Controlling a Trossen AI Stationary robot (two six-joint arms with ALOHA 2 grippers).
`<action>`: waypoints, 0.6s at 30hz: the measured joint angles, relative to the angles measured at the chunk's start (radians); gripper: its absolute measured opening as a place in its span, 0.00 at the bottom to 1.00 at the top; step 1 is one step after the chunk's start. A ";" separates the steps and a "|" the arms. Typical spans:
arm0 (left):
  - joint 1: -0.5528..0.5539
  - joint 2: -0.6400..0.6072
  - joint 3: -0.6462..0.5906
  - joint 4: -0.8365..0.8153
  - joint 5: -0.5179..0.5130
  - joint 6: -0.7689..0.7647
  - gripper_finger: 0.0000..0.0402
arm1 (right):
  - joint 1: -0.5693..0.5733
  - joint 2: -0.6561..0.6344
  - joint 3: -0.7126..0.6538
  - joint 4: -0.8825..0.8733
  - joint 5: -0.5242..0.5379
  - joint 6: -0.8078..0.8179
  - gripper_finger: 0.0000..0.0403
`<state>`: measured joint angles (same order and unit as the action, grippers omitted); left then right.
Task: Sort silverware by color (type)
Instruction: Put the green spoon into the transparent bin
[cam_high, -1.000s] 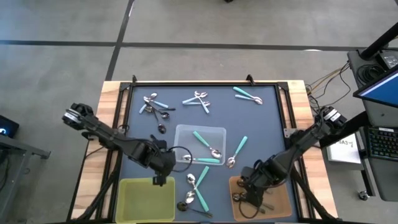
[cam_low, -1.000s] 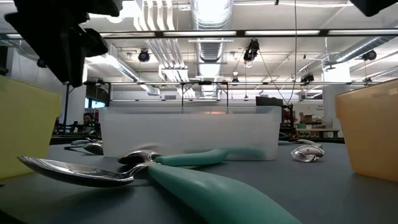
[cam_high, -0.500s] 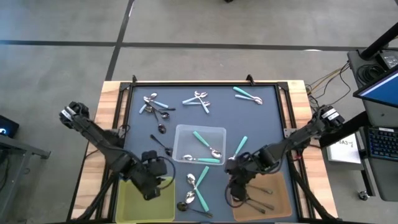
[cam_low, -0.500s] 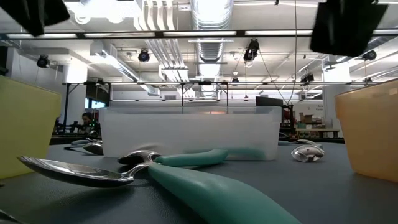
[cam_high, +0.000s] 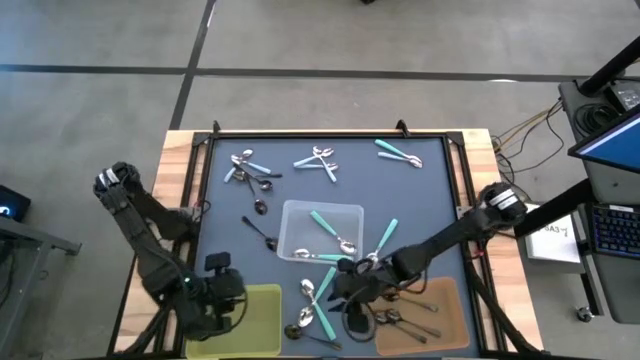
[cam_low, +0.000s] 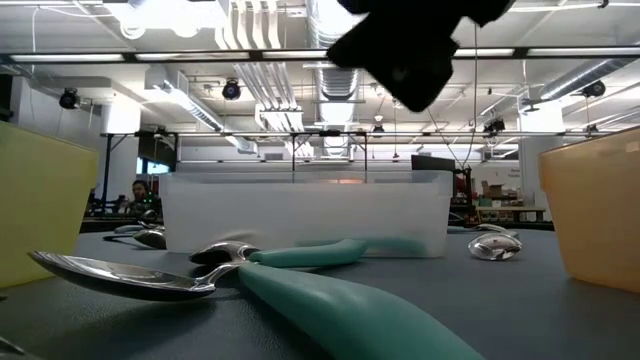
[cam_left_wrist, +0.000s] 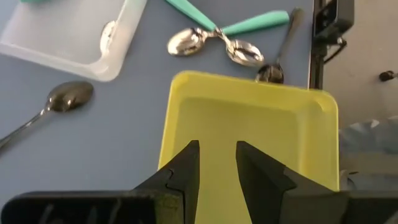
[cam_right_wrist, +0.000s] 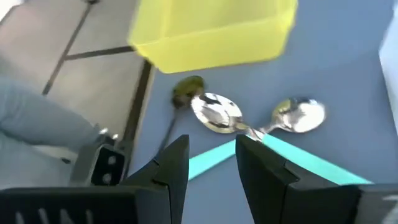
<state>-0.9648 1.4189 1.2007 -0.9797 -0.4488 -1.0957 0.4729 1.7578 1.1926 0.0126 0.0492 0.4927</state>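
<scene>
The left pincer hung over the near-left corner of the dark worktop, above the yellow bin; in the left wrist view its fingers stood slightly apart with nothing between them, the bin's bare floor showing through the gap. The right arm reached across from the right side, and the right pincer hovered just in front of the clear bin, between the yellow bin and the brown bin. Its fingers were likewise a little apart and empty, poised over a small cluster of spoons lying on the worktop between the two coloured bins: two shiny bowls with teal handles crossing, and a darker spoon beside them near the yellow bin's wall. The rest of the silverware was scattered: two teal-handled spoons lay inside the clear bin, another teal one rested just to its right, several dark or all-metal spoons sat in the brown bin, one dark spoon lay left of the clear bin, and three groups sat along the far edge, mixed pale and dark at the left, pale-handled in the middle, and teal at the right. From the low view a large teal handle and a metal bowl filled the foreground.
</scene>
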 joint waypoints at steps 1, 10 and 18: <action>-0.018 0.000 0.000 -0.013 -0.008 -0.015 0.22 | -0.005 0.017 0.020 -0.022 0.001 0.021 0.30; -0.113 -0.010 0.000 -0.101 -0.084 -0.040 0.22 | -0.015 0.164 0.263 -0.335 0.002 -0.324 0.30; -0.151 -0.014 -0.002 -0.131 -0.094 -0.048 0.22 | -0.030 0.292 0.425 -0.469 0.006 -0.594 0.29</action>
<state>-1.1162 1.4052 1.1992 -1.1110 -0.5432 -1.1441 0.4430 2.0493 1.6176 -0.4564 0.0550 -0.1015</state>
